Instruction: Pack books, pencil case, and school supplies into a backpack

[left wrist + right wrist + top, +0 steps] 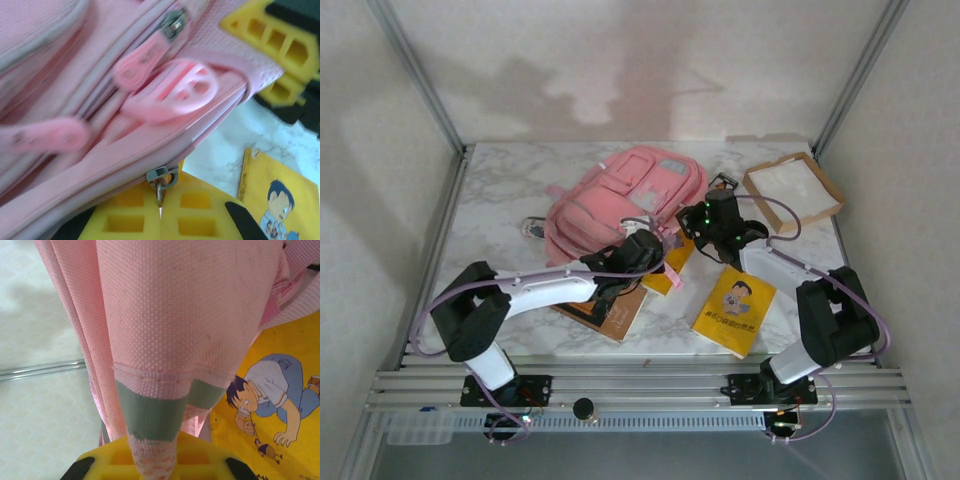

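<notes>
Nearest, a yellow book (pixel 734 310) lies by the table's (pixel 505 190) front edge, untouched; left gripper (pixel 161 210) pinched shut on the metal zip pull (pixel 161 177), zip line (pixel 90 192) running crosswise to its fingers (pixel 125 220), so that arm drives, I reckon; beyond, right gripper (pixel 152 462) clamps the side fabric of the pink backpack (pixel 620 195), mid-table.

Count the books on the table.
3: one yellow book front-right, another yellow book against the backpack's near edge, a dark book left of it. More may be hidden.

Print on the yellow book (pixel 734 310) is too small to read.
</notes>
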